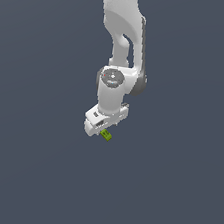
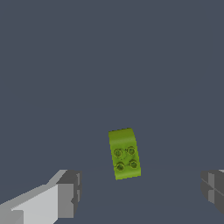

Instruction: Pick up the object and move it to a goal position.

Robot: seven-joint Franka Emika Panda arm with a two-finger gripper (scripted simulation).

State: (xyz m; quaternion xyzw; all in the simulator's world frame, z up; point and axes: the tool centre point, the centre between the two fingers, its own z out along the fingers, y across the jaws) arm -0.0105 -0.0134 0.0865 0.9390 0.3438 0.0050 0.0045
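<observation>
Gripper (image 2: 140, 194) fingers (image 2: 65, 194) stand wide apart, holding nothing. Block (image 2: 124, 153) lies between them, touching neither; in the exterior view it (image 1: 106, 135) shows just beside the gripper (image 1: 101, 128).

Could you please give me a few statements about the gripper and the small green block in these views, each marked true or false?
1. The gripper is open, with a wide gap between its fingers. True.
2. The block is clamped between the fingers. False: it lies apart from both.
3. The block is yellow-green with darker round marks on its top. True.
4. A second block lies on the floor. False: only one shows.
5. In the exterior view, the block sits far from the gripper. False: it is right at the gripper's lower edge.
</observation>
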